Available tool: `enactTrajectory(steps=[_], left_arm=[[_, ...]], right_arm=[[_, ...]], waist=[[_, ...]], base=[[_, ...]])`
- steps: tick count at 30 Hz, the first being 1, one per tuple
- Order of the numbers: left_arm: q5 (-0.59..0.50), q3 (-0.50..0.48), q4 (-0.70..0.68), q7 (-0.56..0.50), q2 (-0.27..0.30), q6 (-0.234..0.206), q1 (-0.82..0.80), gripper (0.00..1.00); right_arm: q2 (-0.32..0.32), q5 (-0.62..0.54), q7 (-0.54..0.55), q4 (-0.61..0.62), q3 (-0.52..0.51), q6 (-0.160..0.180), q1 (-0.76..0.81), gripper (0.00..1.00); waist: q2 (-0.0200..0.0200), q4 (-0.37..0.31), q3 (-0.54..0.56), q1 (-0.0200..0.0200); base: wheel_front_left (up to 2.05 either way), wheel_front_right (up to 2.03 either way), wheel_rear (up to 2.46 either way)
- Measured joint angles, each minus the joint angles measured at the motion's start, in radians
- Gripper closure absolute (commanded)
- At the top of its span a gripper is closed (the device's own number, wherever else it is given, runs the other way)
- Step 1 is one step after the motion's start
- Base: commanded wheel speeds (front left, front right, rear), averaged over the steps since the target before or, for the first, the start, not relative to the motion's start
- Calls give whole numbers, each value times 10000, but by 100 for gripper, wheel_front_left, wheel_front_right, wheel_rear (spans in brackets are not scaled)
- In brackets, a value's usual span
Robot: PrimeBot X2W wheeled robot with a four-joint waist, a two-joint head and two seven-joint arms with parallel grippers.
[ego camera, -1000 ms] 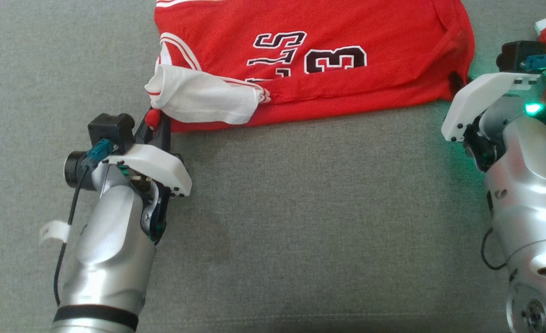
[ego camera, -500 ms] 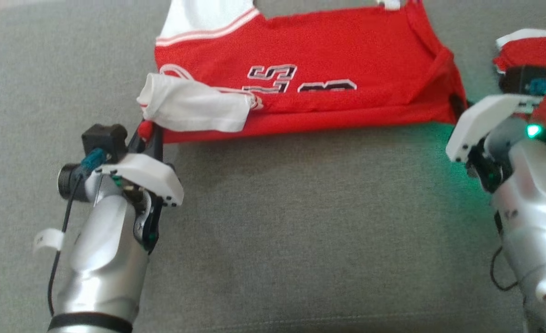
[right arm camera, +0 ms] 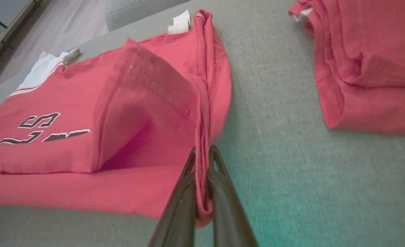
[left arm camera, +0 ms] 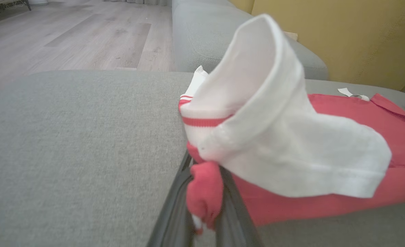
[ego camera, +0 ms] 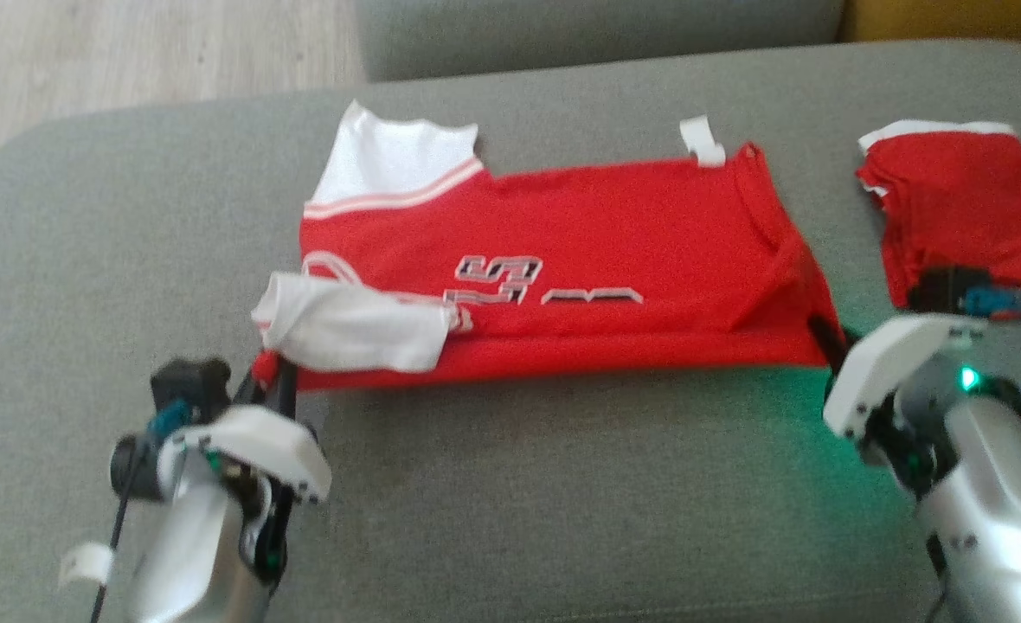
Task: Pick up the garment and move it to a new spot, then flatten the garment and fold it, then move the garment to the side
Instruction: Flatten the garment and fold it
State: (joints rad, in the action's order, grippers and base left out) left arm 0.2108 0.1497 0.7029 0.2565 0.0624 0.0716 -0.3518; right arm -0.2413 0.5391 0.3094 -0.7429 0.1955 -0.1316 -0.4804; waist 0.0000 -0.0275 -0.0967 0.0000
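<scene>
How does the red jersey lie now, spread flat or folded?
Partly folded: the red jersey shows one layer over another along its near edge, whose corners the left gripper and right gripper pinch.

My right hand (right arm camera: 202,164) grips the red jersey (right arm camera: 85,103) by a corner of its hem, the cloth pinched between my two dark fingers (right arm camera: 180,209). The jersey lies on the grey sofa (right arm camera: 285,161), with its white label (right arm camera: 179,24) toward the sofa's far edge. A folded red garment (right arm camera: 370,68) lies apart, beside it.
</scene>
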Motion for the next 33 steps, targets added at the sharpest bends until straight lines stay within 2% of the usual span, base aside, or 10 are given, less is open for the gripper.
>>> enactTrajectory(steps=[4,10,18,19,20,21,25,33], left_arm=[[44,56,-305,-63,38,42,840,100],[134,274,-865,-357,42,73,1639,100],[105,407,-968,-560,94,-52,1677,100],[105,439,-932,-637,111,-69,1675,100],[107,479,-884,-708,123,-69,1673,49],[107,523,-826,-715,125,-69,1674,0],[107,589,-756,-719,151,-71,1658,0],[107,520,-869,-290,163,-518,1549,0]], right_arm=[[-92,71,376,949,-115,0,1147,100],[-81,23,715,2257,-830,0,2657,100],[462,-709,777,3258,-1630,0,2999,100],[523,-811,761,3335,-1708,0,3017,51],[581,-934,692,3405,-1814,0,3050,0],[671,-1037,631,3444,-1960,0,3075,0],[821,-1300,416,3601,-2226,0,3094,0],[1170,-1795,-849,4337,-2694,0,3141,0]], waist=[[0,-64,393,0],[0,-104,609,0],[0,-181,430,0],[0,-194,412,0],[0,-205,392,0],[0,-218,375,0],[0,-257,343,0],[0,-339,293,0]], base=[[0,0,0],[0,0,0],[0,0,0],[0,0,0],[0,0,0],[0,0,0],[0,0,0],[0,0,0]])
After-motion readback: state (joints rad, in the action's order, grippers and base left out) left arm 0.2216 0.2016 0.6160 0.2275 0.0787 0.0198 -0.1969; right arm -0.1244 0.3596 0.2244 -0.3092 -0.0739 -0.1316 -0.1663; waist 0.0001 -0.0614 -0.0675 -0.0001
